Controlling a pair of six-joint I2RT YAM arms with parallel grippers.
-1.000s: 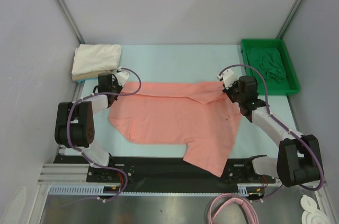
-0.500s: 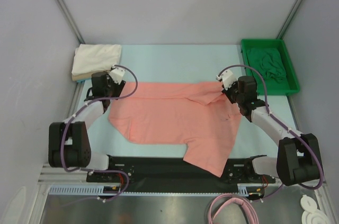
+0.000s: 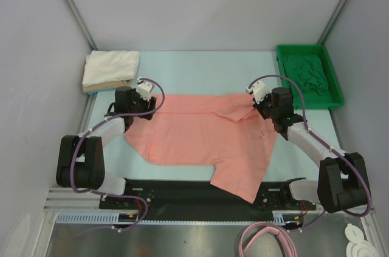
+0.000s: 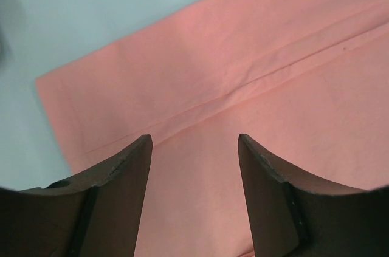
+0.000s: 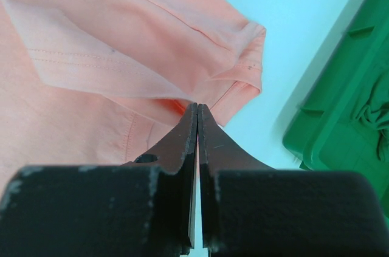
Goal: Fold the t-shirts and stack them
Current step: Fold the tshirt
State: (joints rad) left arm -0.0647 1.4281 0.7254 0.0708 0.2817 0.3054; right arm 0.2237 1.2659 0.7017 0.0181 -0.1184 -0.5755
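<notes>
Dk green t-shirt [image 3: 307, 70] in green tray [image 3: 319, 106], pink t-shirt [image 3: 200, 135] outside

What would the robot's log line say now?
left gripper: open above pink shirt | right gripper: shut above pink shirt's folded edge | white shirt: folded, far left | green tray: far right

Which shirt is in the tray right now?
The dark green shirt, crumpled in the green tray. The salmon-pink shirt lies spread out flat; the white shirt sits folded on the tan shirt, far left.
</notes>
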